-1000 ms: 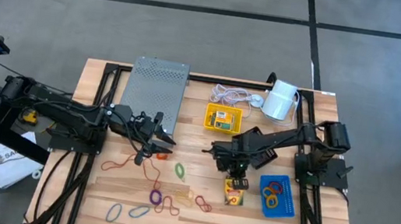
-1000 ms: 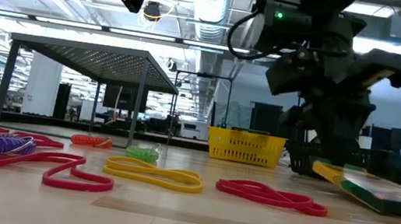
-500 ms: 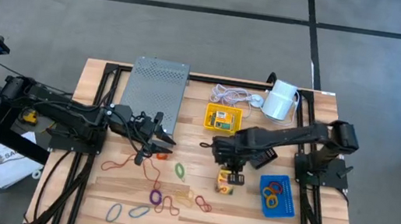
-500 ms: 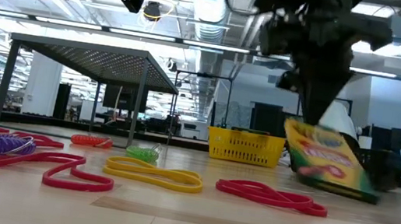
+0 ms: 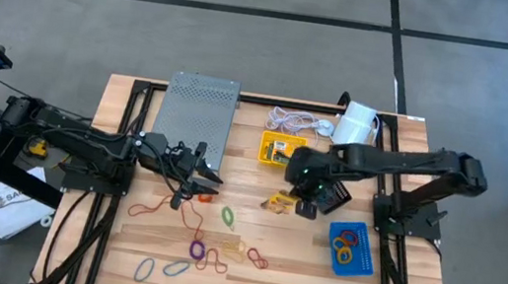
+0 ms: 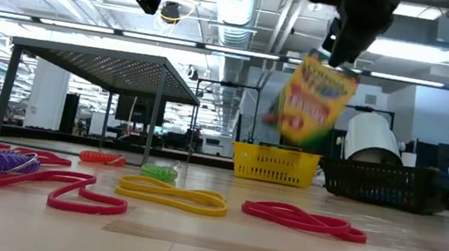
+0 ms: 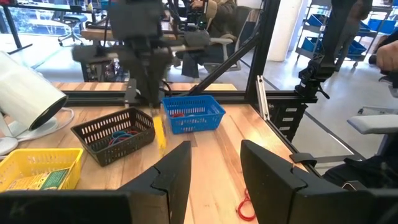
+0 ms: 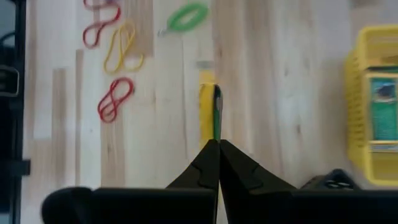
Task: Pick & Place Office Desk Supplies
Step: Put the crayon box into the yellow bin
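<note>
My right gripper [image 5: 292,195] hangs over the table's middle, shut on a yellow-green crayon box [image 5: 278,202], which shows high above the wood in the low view [image 6: 314,101]. The yellow tray [image 5: 282,150] just beyond it holds another crayon box. To the right stand the black mesh tray [image 5: 332,197] and the blue tray [image 5: 352,247], which holds rubber bands. Several coloured rubber bands [image 5: 201,250] lie on the near half of the table. My left gripper [image 5: 200,182] waits open at centre left, holding nothing. My right gripper pinches the crayon box's upper end [image 8: 211,134] between its two fingers, one on each broad face. The fingers [image 8: 205,163] come from above, slanting down. The box hangs below them, tilted and clear of the table.
A grey perforated stand [image 5: 198,114] takes up the far left. A coiled white cord [image 5: 292,120] and a white cylinder [image 5: 356,126] lie at the far edge, behind the yellow tray. Bare wood lies between the loops and the trays.
My right gripper has risen and gone toward the table's far edge and the yellow tray, tipping more steeply down. The crayon box, lying flat on the table a second ago, has been lifted clear and now hangs tilted below the shut fingers.
</note>
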Controlling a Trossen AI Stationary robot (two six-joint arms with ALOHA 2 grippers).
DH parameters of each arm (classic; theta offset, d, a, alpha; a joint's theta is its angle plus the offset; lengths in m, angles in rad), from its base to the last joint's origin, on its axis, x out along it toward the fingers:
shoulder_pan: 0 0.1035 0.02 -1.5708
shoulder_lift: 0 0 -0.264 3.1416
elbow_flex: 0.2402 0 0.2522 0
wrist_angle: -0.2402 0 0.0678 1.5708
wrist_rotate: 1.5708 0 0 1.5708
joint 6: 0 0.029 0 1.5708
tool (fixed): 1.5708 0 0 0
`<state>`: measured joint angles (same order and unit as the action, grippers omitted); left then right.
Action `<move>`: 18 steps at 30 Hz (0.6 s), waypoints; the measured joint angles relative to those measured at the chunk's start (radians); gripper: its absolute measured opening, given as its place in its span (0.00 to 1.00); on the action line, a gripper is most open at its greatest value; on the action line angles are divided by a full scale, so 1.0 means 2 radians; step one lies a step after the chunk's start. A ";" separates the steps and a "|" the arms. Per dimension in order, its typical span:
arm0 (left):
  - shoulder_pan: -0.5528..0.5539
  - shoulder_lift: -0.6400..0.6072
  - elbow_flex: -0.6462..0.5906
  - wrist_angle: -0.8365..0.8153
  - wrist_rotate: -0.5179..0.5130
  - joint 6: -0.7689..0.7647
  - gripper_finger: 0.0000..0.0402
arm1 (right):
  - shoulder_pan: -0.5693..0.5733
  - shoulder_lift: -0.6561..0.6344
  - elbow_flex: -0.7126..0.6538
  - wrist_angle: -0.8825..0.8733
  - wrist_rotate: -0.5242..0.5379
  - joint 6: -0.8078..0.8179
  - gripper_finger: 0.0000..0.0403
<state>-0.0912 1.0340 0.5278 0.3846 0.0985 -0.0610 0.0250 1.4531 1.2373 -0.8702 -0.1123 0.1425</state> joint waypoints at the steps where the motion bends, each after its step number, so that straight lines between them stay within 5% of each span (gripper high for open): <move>1: 0.000 0.000 0.000 0.000 0.000 0.000 0.34 | -0.005 -0.006 0.000 0.002 0.004 -0.001 0.00; 18: 0.000 0.000 0.000 0.012 0.000 -0.002 0.34 | -0.126 -0.029 0.000 0.057 0.004 -0.070 0.00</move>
<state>-0.0913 1.0340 0.5278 0.4079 0.0982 -0.0654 -0.2277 1.3949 1.2373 -0.7569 -0.1042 0.0019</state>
